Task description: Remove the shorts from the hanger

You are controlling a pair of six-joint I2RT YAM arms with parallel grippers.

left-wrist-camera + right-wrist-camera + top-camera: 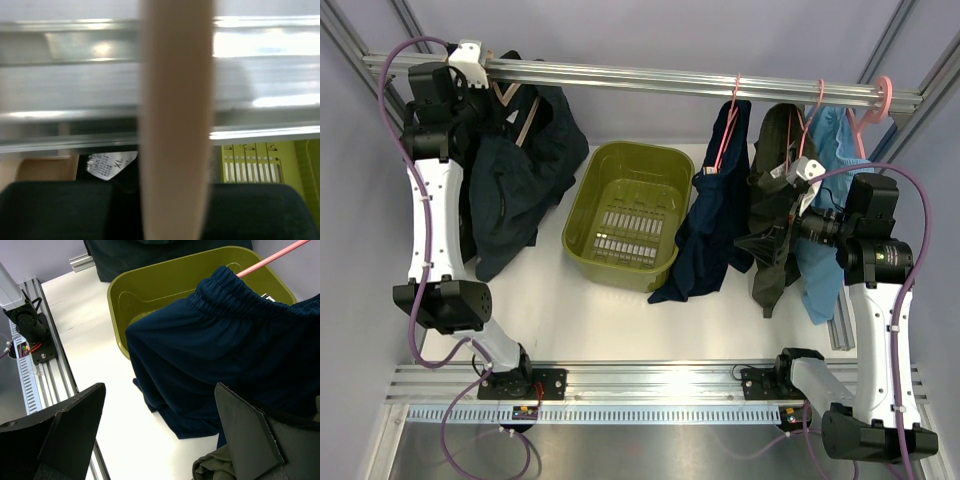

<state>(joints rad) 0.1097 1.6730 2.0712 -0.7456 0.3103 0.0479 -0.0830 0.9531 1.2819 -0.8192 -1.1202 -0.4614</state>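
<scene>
L gripper (485, 75) was up at the far-left end of the rail (650, 75), by the wooden hanger (175, 125) carrying the teal-slate shorts (515, 190). Its wrist view was blurred w/ the hanger bar filling the middle, so can't tell if it was clamped or loose. R gripper (160, 440) hung w/ fingers spread wide, grasping nothing, just right of the navy shorts (225, 340), which hung on a pink hanger (728, 125) right of the green basket (630, 147), olive shorts (775, 140) beside them.
</scene>
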